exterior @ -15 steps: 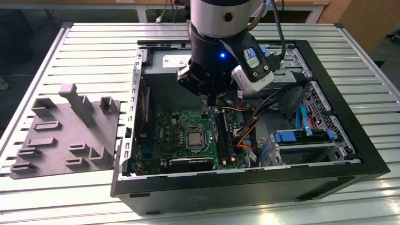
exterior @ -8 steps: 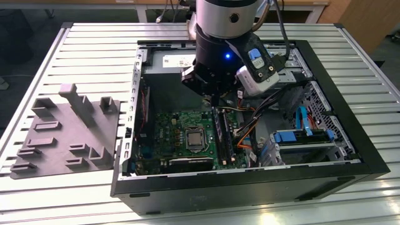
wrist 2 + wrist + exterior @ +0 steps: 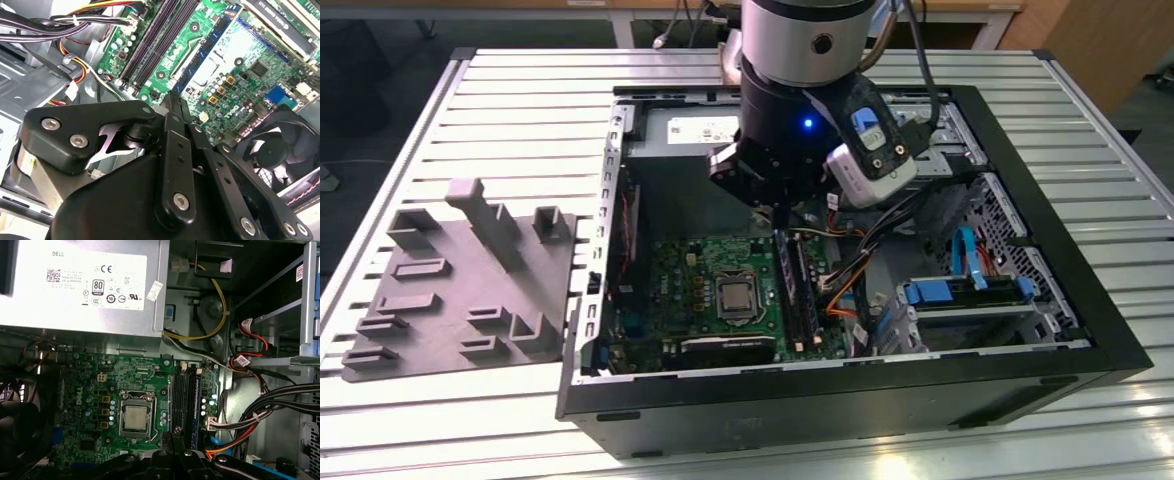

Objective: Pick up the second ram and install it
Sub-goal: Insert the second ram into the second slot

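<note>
My gripper (image 3: 774,217) hangs inside the open computer case, just above the far end of the memory slots (image 3: 797,290) on the green motherboard (image 3: 707,265). In both wrist views its fingers (image 3: 173,107) are pressed together with the end of a thin ram stick between them, so it is shut. A slim blue board edge (image 3: 197,402) stands along the outer side of the slots (image 3: 183,400); it looks like a ram seated on edge. I cannot tell if it is the second ram. The gripper (image 3: 175,432) is close over the slots, and contact cannot be made out.
The processor socket (image 3: 135,417) lies beside the slots and a fan (image 3: 280,150) sits past it. Cable bundles (image 3: 260,410) and blue drive-bay clips (image 3: 947,292) crowd the exterior view's right. The power supply (image 3: 85,285) is at the back. A grey fixture tray (image 3: 454,285) lies outside the case.
</note>
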Controlling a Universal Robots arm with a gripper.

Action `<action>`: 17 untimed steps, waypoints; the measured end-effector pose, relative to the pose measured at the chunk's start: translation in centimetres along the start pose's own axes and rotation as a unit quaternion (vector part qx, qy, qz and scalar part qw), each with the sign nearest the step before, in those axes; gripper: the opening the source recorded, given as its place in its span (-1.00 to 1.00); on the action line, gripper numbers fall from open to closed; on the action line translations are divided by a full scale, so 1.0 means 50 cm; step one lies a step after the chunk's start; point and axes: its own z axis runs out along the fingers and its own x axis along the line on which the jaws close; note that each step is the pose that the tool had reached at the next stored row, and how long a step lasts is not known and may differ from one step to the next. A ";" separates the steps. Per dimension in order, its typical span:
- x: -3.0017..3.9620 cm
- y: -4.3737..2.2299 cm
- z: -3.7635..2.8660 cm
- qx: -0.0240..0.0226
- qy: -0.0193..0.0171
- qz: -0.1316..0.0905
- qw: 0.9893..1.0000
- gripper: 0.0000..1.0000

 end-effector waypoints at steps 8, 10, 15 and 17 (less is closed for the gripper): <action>0.000 0.000 0.004 0.000 0.000 0.000 1.000 -0.76; 0.000 0.000 0.004 0.000 0.000 0.000 1.000 -0.76; 0.000 0.000 0.007 0.000 0.000 0.000 1.000 -0.76; 0.000 0.000 0.009 0.000 0.000 0.000 1.000 -0.76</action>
